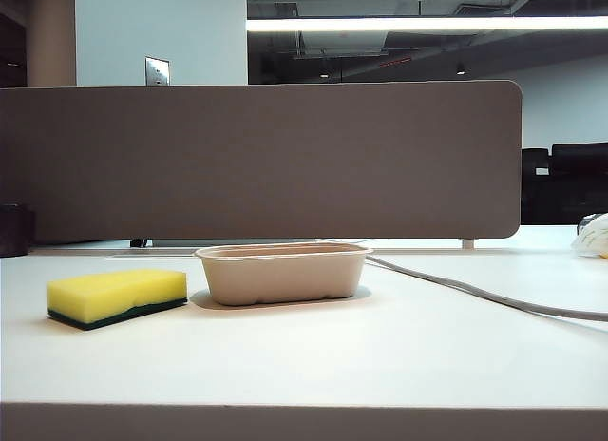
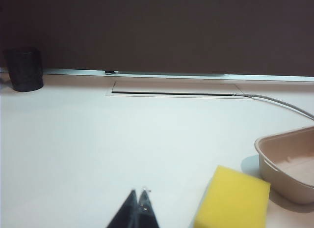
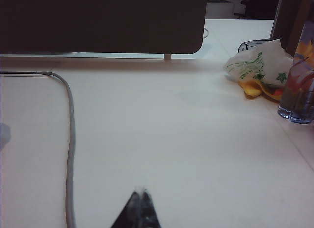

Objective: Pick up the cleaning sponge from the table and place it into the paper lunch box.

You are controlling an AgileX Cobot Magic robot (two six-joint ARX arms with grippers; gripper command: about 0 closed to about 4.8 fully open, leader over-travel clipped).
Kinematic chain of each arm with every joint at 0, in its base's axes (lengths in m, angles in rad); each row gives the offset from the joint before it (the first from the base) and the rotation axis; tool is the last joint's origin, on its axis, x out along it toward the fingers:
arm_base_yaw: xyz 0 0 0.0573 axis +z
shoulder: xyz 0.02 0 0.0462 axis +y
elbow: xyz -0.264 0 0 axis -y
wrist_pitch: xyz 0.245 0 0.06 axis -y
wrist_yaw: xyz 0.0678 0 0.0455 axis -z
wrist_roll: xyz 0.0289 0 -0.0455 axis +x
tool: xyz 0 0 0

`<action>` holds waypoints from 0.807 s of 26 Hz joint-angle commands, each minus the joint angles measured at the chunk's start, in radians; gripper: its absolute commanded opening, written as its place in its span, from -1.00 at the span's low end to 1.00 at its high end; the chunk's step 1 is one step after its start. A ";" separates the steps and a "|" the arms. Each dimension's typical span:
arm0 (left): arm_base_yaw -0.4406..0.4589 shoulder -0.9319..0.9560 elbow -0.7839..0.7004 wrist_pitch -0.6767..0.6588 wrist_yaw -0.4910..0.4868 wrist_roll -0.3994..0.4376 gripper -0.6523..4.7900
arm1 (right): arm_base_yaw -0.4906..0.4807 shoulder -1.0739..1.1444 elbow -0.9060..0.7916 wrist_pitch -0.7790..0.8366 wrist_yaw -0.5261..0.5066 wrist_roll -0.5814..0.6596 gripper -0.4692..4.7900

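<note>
Bright yellow cleaning sponge (image 1: pixel 118 297) with dark green underside, flat on the white counter (image 1: pixel 380 355), just beside the beige paper lunch box (image 1: pixel 283 272), left tool (image 2: pixel 138 192) and right tool (image 3: pixel 141 191) both pressed together, empty, near the counter's front edge

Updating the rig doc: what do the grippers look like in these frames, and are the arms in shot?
Only fingertips show. The left gripper and the right gripper each appear in their wrist view as a pair of dark, near-black fingers tapering to a point, with a small pale glint at the tip. No markings or gripper cables are visible. The exterior view shows no arm.
</note>
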 commanded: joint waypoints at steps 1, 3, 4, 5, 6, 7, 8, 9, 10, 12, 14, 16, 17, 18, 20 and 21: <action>0.000 0.000 0.001 0.013 0.000 0.001 -0.78 | -0.001 0.000 0.001 0.014 0.001 0.000 -0.84; 0.001 0.000 0.001 0.013 0.001 0.001 -0.78 | 0.000 0.000 0.001 0.014 0.001 0.000 -0.84; 0.001 0.000 0.001 0.013 0.001 0.001 -0.78 | -0.001 0.000 0.001 0.014 0.001 0.000 -0.84; 0.001 0.000 0.001 0.013 0.001 0.001 -0.78 | -0.001 0.000 0.001 0.014 0.001 0.000 -0.84; 0.001 0.000 0.001 0.013 0.001 0.001 -0.78 | -0.001 0.000 0.001 0.014 0.001 0.000 -0.84; 0.001 0.000 0.001 0.013 0.001 0.001 -0.78 | -0.001 0.000 0.001 0.014 0.001 0.000 -0.84; 0.001 0.000 0.001 0.013 0.001 0.001 -0.78 | -0.001 0.000 0.001 0.014 0.001 0.000 -0.84; 0.001 0.000 0.001 0.014 0.001 0.001 -0.78 | -0.001 0.000 0.001 0.014 0.001 0.000 -0.84; 0.000 0.000 0.001 0.014 0.003 0.001 -0.78 | -0.001 0.000 0.001 0.014 0.001 0.000 -0.84; 0.000 0.000 0.001 0.014 0.004 -0.005 -0.78 | 0.002 0.000 0.001 0.014 0.001 0.000 -0.84; 0.000 0.000 0.001 0.014 0.005 -0.035 -0.78 | 0.016 0.000 0.001 0.014 0.004 0.000 -0.84; 0.000 0.000 0.001 0.015 0.008 -0.063 -0.78 | 0.054 0.000 0.001 0.014 0.017 0.000 -0.84; 0.000 0.000 0.001 0.016 0.009 -0.085 -0.78 | 0.091 0.000 0.001 0.014 0.030 0.000 -0.84; 0.000 0.000 0.001 0.015 0.010 -0.107 -0.78 | 0.127 0.000 0.001 0.014 0.035 0.000 -0.84; 0.000 0.000 0.001 0.015 0.011 -0.147 -0.77 | 0.219 0.001 0.001 0.014 0.035 0.000 -0.84; 0.000 0.000 0.001 0.015 0.011 -0.164 -0.76 | 0.265 0.001 0.001 0.014 0.034 0.000 -0.84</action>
